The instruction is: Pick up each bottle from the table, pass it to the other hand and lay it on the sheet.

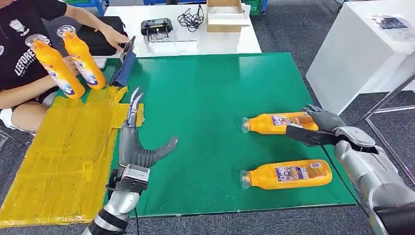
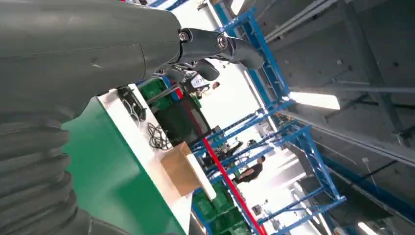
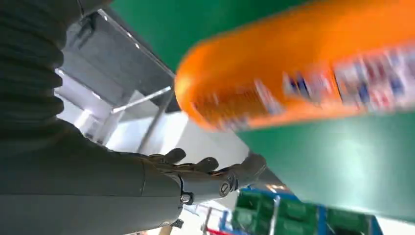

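We see our right robot hand [image 1: 320, 125] spread beside the far bottle [image 1: 279, 123] lying on the green tabletop [image 1: 205, 98], not gripping it, while our left robot hand [image 1: 139, 147] hovers wide and empty.

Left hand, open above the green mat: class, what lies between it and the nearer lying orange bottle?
Bare green mat alone separates the left hand from the orange plastic bottle, as the head view shows.

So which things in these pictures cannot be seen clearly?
- Far bottle, head view: its base is hidden by the right hand, so contact is unclear.
- The same bottle, right wrist view: label blurred, unreadable.
- Left hand, left wrist view: fingertips are partly hidden by its own grey cover.
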Motion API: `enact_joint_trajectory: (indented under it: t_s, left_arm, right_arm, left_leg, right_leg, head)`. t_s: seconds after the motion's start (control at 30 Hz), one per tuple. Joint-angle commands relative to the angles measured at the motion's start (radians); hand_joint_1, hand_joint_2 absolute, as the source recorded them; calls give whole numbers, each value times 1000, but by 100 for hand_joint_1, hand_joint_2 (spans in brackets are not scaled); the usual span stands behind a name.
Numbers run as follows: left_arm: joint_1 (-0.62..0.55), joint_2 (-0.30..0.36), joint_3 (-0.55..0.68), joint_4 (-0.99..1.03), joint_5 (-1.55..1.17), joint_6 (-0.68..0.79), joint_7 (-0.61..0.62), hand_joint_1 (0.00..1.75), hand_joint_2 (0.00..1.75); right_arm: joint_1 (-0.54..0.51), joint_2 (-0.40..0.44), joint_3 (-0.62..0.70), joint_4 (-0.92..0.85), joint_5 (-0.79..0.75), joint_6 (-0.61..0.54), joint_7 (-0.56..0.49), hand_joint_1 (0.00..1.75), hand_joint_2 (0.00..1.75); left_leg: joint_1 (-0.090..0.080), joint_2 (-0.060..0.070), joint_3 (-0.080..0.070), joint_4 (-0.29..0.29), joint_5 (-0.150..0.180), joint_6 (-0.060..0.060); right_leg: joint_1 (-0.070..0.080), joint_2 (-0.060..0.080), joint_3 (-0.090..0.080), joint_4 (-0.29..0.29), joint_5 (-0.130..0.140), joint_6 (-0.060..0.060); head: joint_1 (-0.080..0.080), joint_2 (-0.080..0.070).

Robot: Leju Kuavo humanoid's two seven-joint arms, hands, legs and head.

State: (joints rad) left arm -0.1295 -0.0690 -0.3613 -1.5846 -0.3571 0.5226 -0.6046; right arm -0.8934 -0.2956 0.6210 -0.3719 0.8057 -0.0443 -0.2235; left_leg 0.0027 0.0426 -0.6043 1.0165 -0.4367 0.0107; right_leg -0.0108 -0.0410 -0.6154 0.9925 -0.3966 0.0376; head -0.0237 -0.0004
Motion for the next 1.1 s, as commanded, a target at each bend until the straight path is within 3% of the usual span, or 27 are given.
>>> enact_joint_trajectory:
  t_s: [0.03, 0.13, 0.57, 0.6, 0.77, 0.83, 0.97, 1.03, 1.1]
  left_arm:
    - [-62, 10, -63, 93, -1, -22, 18, 0, 175]
    - [-76, 9, -80, 115, -13, -36, 34, 0, 175]
    - [-43, 18, -95, 90, -32, -46, 43, 0, 175]
    - [-28, 16, -86, 78, -37, -40, 54, 0, 175]
    - [-18, 19, -81, 71, -39, -38, 54, 0, 175]
    - [-11, 15, -73, 70, -50, -41, 63, 0, 175]
    - [21, -5, -29, 42, -89, -31, 87, 0, 175]
    - [33, -14, -4, 25, -106, -35, 98, 0, 175]
    - [33, -17, 3, 22, -113, -43, 101, 0, 175]
  right_arm:
    - [59, 34, -69, 116, -22, -74, 9, 0, 175]
    - [89, 37, -85, 120, -28, -96, -3, 0, 175]
    - [117, 24, -115, 83, -21, -116, -84, 0, 175]
    - [120, 22, -104, 56, 7, -189, -112, 0, 175]
    - [113, 30, -105, 47, 13, -178, -102, 0, 175]
    - [122, 23, -93, 13, 58, -249, -81, 0, 175]
    - [138, 56, -121, -196, 137, -346, -7, 0, 175]
    - [190, 76, -164, -400, 168, -300, 38, 0, 175]
    - [214, 79, -178, -488, 193, -263, 71, 0, 175]
  left_leg:
    - [1, -5, 3, -1, 0, -1]
    - [2, -9, 7, -3, 0, -1]
    - [1, -4, 3, -1, -1, -1]
    - [0, -3, 3, -2, 0, -1]
    - [0, -1, 2, -1, -1, -1]
    - [1, -4, 4, -1, -1, -1]
    - [0, 1, 3, -1, -2, -1]
    - [0, 5, 1, 0, -2, -1]
    - [0, 4, 1, 0, -2, -1]
  right_leg:
    - [1, -1, 4, -2, -1, -1]
    - [1, -1, 8, -4, -1, -2]
    - [0, 2, 3, -1, -1, -1]
    - [0, 2, 3, -1, -1, -1]
    - [0, 2, 1, -1, 0, -1]
    - [0, 4, 4, -1, -1, -2]
    - [0, 7, 1, 0, 0, -1]
    - [-1, 10, -1, 1, 0, -1]
    - [0, 10, -1, 0, 0, -2]
  head:
    - [0, 0]
    - [0, 0]
    - [0, 0]
    - [0, 0]
    - [0, 0]
    - [0, 0]
    - [0, 0]
    - [0, 0]
    - [0, 0]
